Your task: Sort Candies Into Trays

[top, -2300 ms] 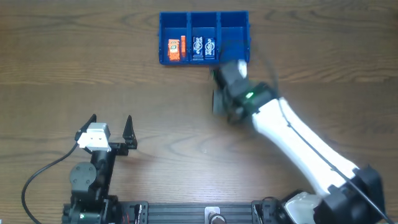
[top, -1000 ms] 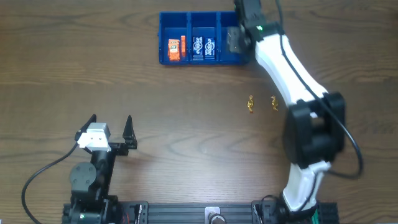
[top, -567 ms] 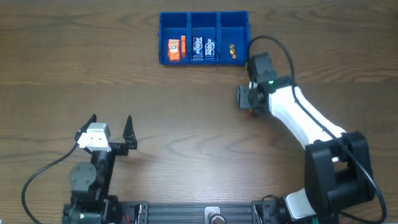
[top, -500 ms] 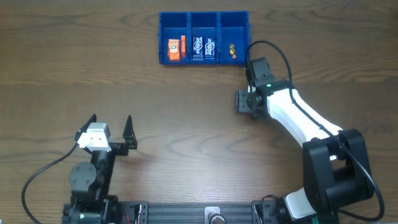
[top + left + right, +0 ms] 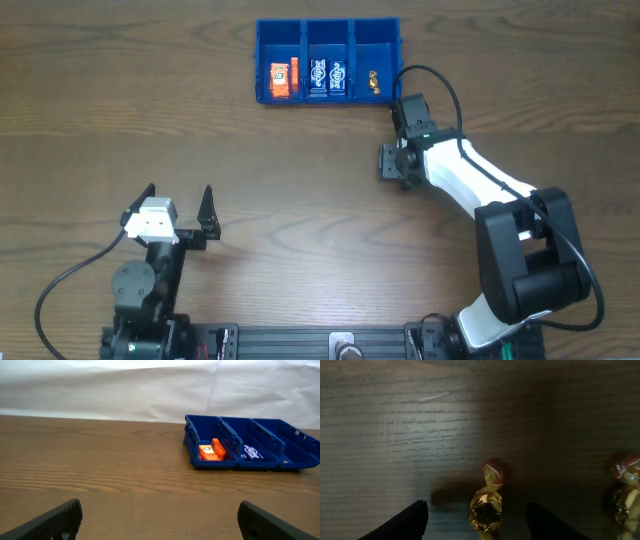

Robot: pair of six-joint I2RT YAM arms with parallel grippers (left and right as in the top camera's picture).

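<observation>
A blue three-compartment tray (image 5: 328, 26) stands at the far middle of the table. Its left bin holds orange candies (image 5: 281, 79), its middle bin blue-and-white candies (image 5: 328, 77), and its right bin one gold candy (image 5: 374, 84). My right gripper (image 5: 393, 162) hangs low just in front of the tray's right end. In the right wrist view it (image 5: 479, 527) is open, with a gold-wrapped candy (image 5: 486, 510) lying on the wood between its fingers. A second gold candy (image 5: 623, 494) lies just beside it. My left gripper (image 5: 180, 205) is open near the front left, holding nothing.
The wooden table (image 5: 200, 130) stretches bare between the left arm and the tray. In the left wrist view the tray (image 5: 250, 445) stands far ahead, with its orange candies (image 5: 212, 452) visible, before a white backdrop.
The right arm went up to the tray, left a gold candy in the right bin, then came back down over the two gold candies on the table. The left arm stayed still.
</observation>
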